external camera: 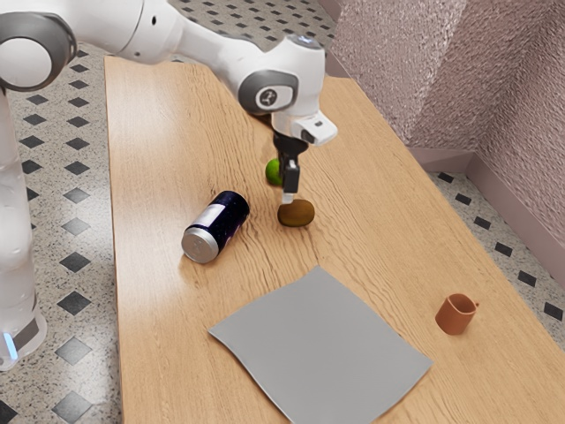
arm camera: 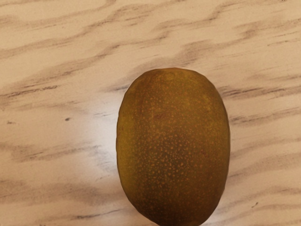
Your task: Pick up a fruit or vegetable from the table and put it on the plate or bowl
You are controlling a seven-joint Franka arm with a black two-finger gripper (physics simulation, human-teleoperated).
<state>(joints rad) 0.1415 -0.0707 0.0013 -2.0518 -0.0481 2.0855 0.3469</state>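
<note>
A brown kiwi (external camera: 297,213) lies on the wooden table (external camera: 159,150) near its middle. My gripper (external camera: 290,200) hangs straight down just above the kiwi, its tip close to the fruit's top. In the wrist view the kiwi (arm camera: 173,147) sits directly under my hand, resting on the wood grain. A green lime (external camera: 274,171) lies just behind the gripper, partly hidden by it. A flat grey sheet (external camera: 322,349) lies on the table nearer the front edge.
A dark drink can (external camera: 215,227) lies on its side toward the exterior view's left of the kiwi. A small orange cup (external camera: 456,314) stands upright toward the exterior view's right, near the table's edge. A wall rises behind the table.
</note>
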